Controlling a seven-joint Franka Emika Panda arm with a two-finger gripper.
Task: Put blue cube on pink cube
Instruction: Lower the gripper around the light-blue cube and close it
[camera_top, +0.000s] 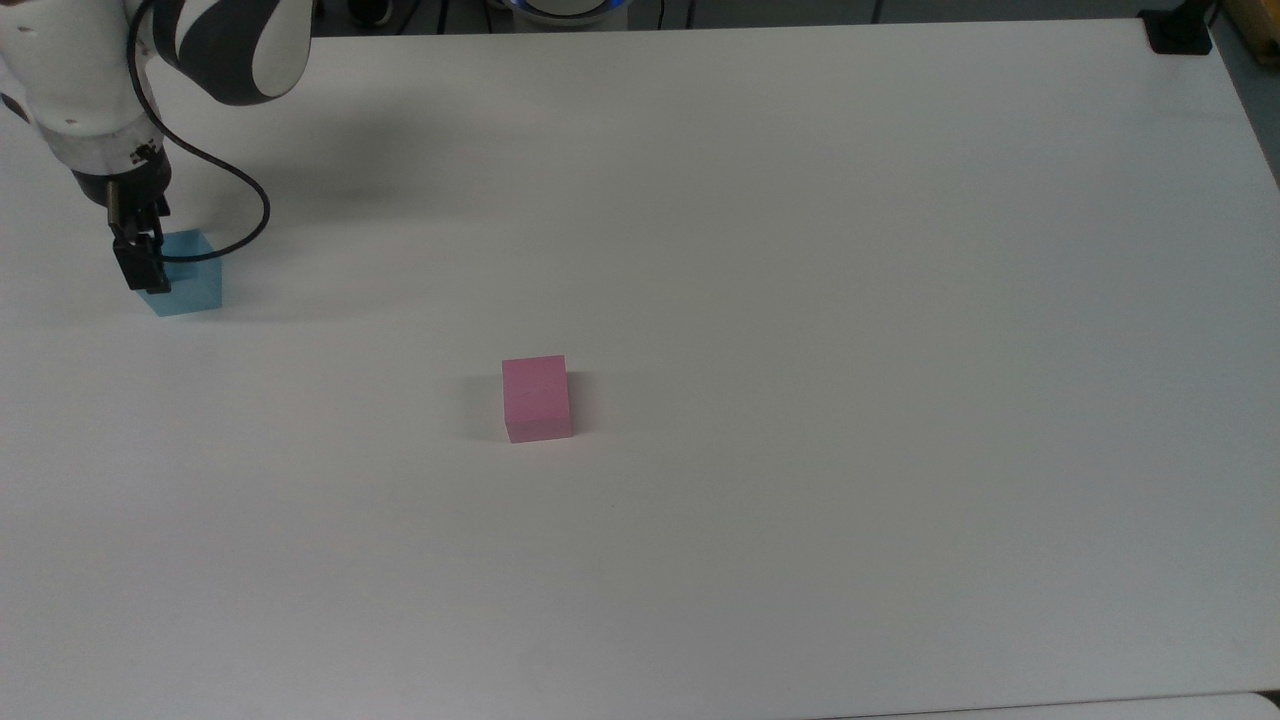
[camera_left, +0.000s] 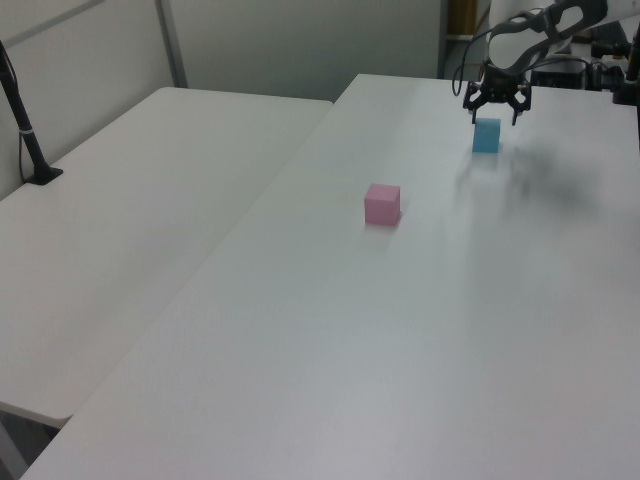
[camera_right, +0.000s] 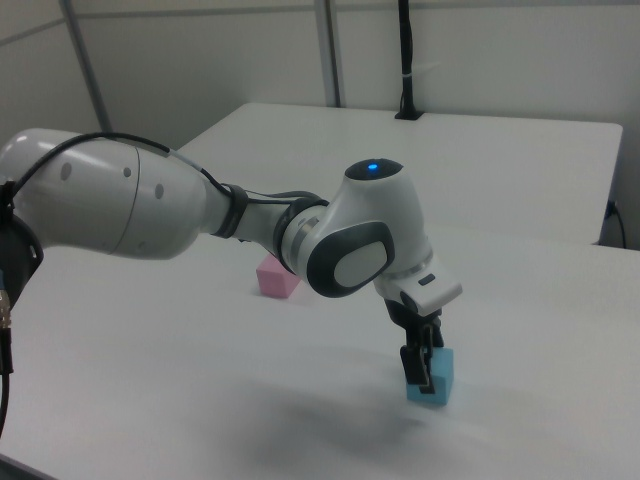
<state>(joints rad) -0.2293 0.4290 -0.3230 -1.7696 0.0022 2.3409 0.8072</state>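
The blue cube rests on the white table near the top view's left edge. My gripper hangs right over it, open, with one finger on each side of the cube's top in the left view. The fingertips reach about level with the cube's upper edge. The pink cube stands alone near the table's middle, well apart from the blue one.
My arm's black cable loops just above the blue cube. A black post base sits at the top view's top right corner. A second white table with a black post adjoins on the left view's left.
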